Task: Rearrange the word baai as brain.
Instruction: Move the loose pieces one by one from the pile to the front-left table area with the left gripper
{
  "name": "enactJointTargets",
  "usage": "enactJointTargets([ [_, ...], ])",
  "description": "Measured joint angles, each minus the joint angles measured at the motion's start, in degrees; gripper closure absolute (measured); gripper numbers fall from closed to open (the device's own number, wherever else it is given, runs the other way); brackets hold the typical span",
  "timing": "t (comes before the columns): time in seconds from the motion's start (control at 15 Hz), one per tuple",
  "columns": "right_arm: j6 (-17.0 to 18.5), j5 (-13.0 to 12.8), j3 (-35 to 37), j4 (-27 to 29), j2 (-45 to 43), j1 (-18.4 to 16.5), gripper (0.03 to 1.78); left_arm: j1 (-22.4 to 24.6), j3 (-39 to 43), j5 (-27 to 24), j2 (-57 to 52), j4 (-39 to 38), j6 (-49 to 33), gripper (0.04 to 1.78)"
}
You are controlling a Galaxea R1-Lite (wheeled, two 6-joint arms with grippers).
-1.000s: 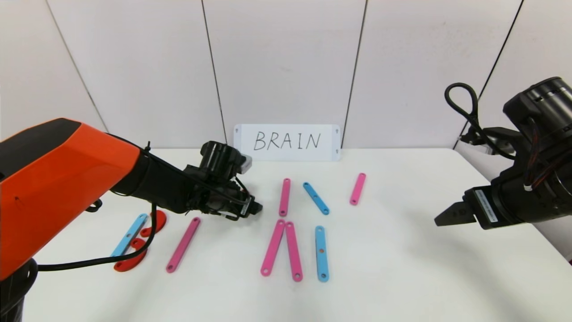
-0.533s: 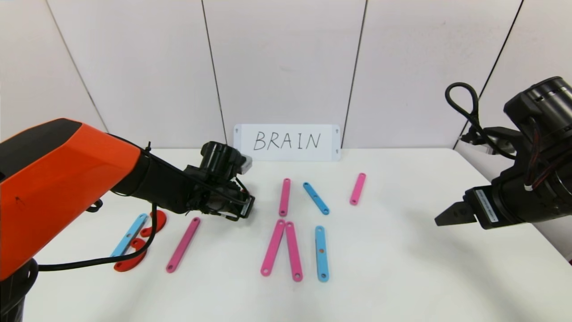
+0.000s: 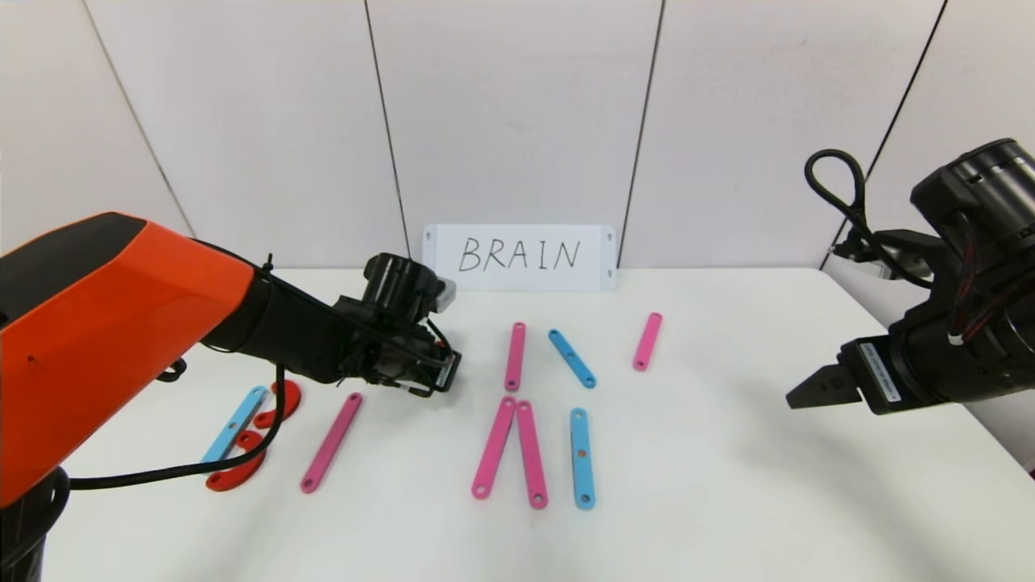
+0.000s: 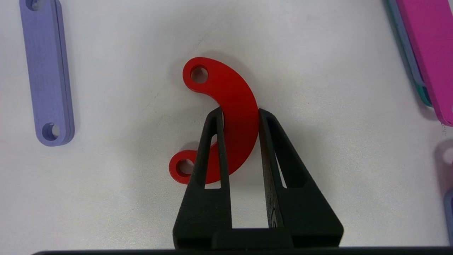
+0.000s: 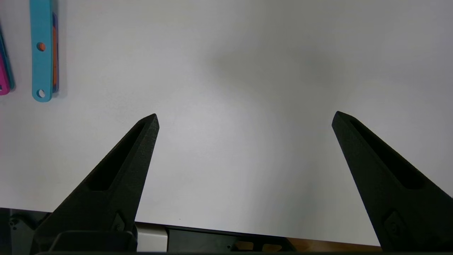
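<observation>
My left gripper (image 3: 443, 374) is over the table's left middle, shut on a red half-ring curve (image 4: 230, 88). Its jaws press the curve's inner and outer edges. The left gripper's tips show in the left wrist view (image 4: 239, 111). The curve is hidden under the gripper in the head view. A purple strip (image 4: 49, 71) lies beside it. At the far left a light-blue strip (image 3: 234, 424) lies with two red curves (image 3: 279, 400), and a pink strip (image 3: 331, 442) lies beside them. My right gripper (image 3: 808, 392) hangs open and empty at the right, also seen in its wrist view (image 5: 246, 118).
In the middle lie two long pink strips (image 3: 495, 446) and a light-blue strip (image 3: 582, 458). Behind them lie a pink strip (image 3: 515, 356), a light-blue strip (image 3: 572, 358) and a pink strip (image 3: 648, 341). A white BRAIN card (image 3: 521, 257) stands at the wall.
My left gripper has shut, and its tip no longer sticks out towards the middle strips. The right arm has not moved.
</observation>
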Motion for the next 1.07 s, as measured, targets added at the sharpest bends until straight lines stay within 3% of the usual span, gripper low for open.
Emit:
enactJointTargets([
  [0.33, 0.00, 0.02, 0.00, 0.00, 0.12, 0.09, 0.10, 0.00, -0.89, 2.21, -0.96, 4.19, -1.49, 1.53],
  [0.67, 0.01, -0.02, 0.23, 0.05, -0.24, 0.77, 0.10, -0.57, -0.96, 8.46, -3.08, 9.36, -11.45, 1.53],
  [1.07, -0.07, 0.02, 0.85, 0.07, -2.30, 1.88, 0.10, -2.83, -0.55, 9.48, -5.33, 16.07, -21.15, 1.53],
])
